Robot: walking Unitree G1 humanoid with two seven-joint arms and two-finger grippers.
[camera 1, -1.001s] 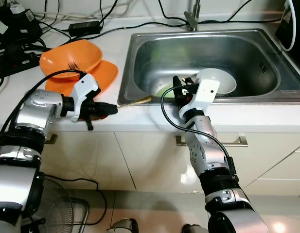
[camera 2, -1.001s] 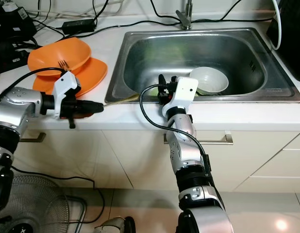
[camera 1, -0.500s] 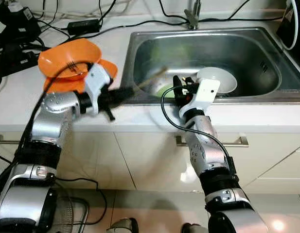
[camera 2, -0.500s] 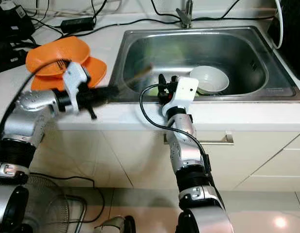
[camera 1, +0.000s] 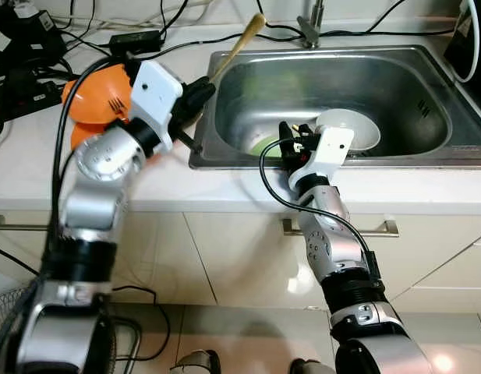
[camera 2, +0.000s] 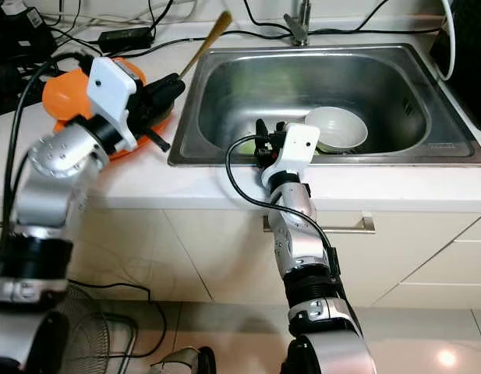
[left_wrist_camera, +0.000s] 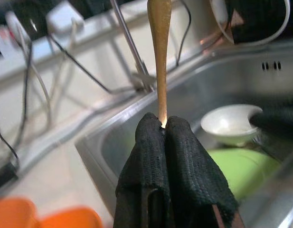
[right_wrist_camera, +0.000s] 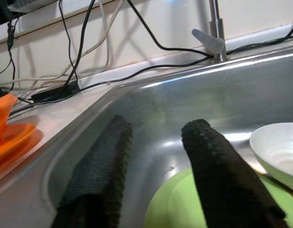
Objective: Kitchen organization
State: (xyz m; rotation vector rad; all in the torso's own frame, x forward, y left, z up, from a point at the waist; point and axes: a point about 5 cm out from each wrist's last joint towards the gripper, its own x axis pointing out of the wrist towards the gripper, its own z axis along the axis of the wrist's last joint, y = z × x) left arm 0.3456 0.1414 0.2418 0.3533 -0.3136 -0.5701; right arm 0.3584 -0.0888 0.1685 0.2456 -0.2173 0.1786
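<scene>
Orange bowl point(camera 1: 100, 97), white bowl point(camera 1: 349, 128), green plate point(right_wrist_camera: 203, 209), golden spoon point(left_wrist_camera: 159, 52), steel-grey sink point(camera 1: 412, 78)

White countertop point(camera 1: 224, 187) above cream cabinets point(camera 1: 427, 257), glossy tiled floor point(camera 1: 248, 335).

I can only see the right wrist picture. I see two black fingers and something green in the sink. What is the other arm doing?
Observer: The left pincer is up by the sink's left rim, shut on a golden utensil.
Operator: Where does it point?
Observer: Up and back, toward the wall.
Operator: What's the orange stuff?
Observer: Orange dishes stacked on the counter, behind the left arm.
</scene>
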